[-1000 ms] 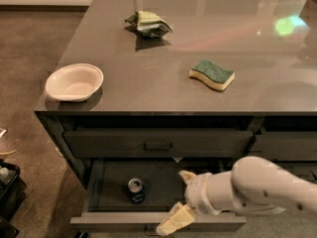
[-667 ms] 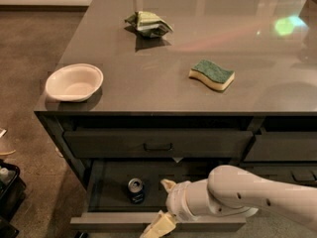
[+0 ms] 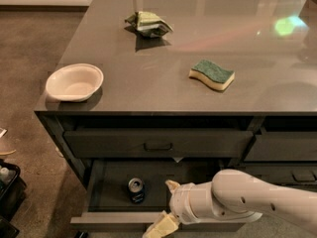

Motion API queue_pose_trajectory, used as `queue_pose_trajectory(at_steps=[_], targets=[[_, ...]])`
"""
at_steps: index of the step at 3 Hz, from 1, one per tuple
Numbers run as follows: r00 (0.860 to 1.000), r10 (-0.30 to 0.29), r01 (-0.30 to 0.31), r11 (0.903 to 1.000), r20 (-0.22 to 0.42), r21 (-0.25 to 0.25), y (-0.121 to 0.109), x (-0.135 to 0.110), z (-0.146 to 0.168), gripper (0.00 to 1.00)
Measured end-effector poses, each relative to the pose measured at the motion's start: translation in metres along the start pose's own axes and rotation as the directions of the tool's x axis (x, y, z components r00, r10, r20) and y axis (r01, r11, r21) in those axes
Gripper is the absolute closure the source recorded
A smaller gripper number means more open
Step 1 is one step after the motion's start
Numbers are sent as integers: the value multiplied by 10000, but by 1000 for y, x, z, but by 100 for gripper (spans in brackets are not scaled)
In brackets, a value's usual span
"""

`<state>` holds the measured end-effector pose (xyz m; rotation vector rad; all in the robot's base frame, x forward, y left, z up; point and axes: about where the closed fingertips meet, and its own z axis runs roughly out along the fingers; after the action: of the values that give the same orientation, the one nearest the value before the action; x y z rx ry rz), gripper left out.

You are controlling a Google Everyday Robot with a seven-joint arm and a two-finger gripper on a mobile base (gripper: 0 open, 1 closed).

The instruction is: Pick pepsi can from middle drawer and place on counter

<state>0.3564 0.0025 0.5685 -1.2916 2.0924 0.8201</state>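
1. Looking down from the front, I see the counter [image 3: 163,78] is the biggest thing. Its shiny top has lots of open room, and its front edge runs just above the drawers.
2. The middle drawer [image 3: 106,220] is pulled out toward me, under a shut top drawer [image 3: 158,143]. Its floor has open room to the left of the can and behind it.
3. The white robot arm [image 3: 247,202] comes in low from the right, over the right part of the open drawer.
4. A white bowl [image 3: 74,82] sits at the counter's front left corner, very near the edge.
5. A green and yellow sponge [image 3: 212,74] lies further right, back from the edge. A crumpled green wrapper [image 3: 148,24] sits near the back.
6. The gripper [image 3: 166,206] is by the drawer's front edge, just right of the can and not touching it. Its two fingers are apart.
7. The pepsi can [image 3: 136,189] stands upright inside the middle drawer, silver top up.
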Motion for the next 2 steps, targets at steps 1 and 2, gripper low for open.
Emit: queue_pose_trajectory(at_steps=[1,2], targets=[[9987,-220,207,9994,450,283,-18,-10,13,0],[9927,-773,743,9966,929,358,-30,-31,34,0]])
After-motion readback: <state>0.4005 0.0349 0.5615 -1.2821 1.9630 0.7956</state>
